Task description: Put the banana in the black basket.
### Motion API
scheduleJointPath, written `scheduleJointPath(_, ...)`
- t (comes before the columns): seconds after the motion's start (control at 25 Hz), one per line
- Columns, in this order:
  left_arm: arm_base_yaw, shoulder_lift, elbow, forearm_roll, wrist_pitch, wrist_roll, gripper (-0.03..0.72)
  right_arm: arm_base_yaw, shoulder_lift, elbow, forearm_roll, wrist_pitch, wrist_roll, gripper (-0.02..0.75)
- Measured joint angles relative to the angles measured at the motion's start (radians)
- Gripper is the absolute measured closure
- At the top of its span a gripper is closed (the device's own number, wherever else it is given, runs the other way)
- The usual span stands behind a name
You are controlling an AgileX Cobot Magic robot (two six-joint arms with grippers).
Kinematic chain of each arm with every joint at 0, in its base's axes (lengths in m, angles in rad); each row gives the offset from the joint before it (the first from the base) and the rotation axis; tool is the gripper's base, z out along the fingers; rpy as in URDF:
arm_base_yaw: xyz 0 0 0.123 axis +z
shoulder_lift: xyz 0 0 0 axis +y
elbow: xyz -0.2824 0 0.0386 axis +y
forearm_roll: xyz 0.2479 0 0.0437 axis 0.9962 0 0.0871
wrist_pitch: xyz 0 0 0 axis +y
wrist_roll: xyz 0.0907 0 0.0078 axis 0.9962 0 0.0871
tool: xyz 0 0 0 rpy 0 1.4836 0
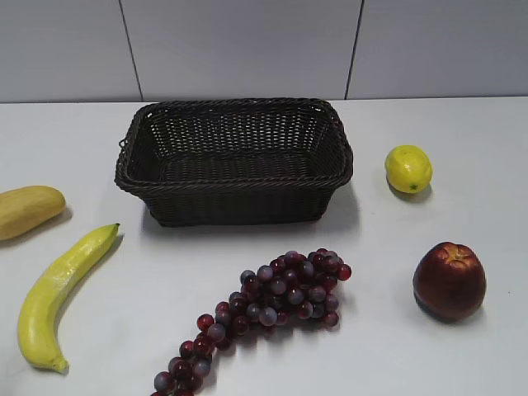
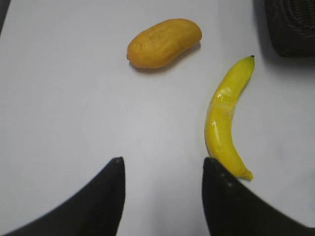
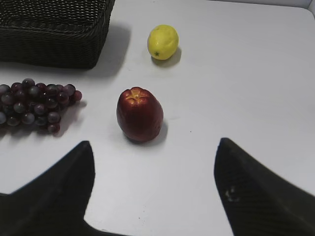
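Step in hand, judged: start, nothing gripped, reach for fruit not yet made.

Basket, upper centre of exterior view, empty; only a corner shown at upper right of left wrist view and upper left of right wrist view. Table white, fruit around it.

Banana lower left of exterior view, flat on table, green tip toward basket, apart from it; right of centre in left wrist view, stem end just beside the right-hand finger.

Left gripper spread, empty, bottom of left wrist view, above table. Right gripper spread wide, empty, bottom of right wrist view, apple ahead of it.

Next, judged: shift left gripper toward right of its frame, straddle banana mid-body across its width, close, lift, carry over basket rim.

No brands, labels or writing readable anywhere.
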Motion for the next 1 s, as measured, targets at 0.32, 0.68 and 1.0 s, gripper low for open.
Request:
scheduleJointPath(0.32, -0.03, 0.383, -0.153, -0.005, 0.008, 0.025, 0.196, 0.0, 0.0, 0.0, 0.0, 0.0, 0.0, 0.167)
scheduleJointPath(0.68, -0.304, 0.61, -0.158, 0.001, -0.146, -0.119, 0.196, 0.0, 0.0, 0.0, 0.0, 0.0, 0.0, 0.167)
scheduleJointPath(1.0, -0.321, 0.794, -0.11, 0.064, -0.3, -0.159, 0.102, 0.0, 0.0, 0.0, 0.0, 0.0, 0.0, 0.167)
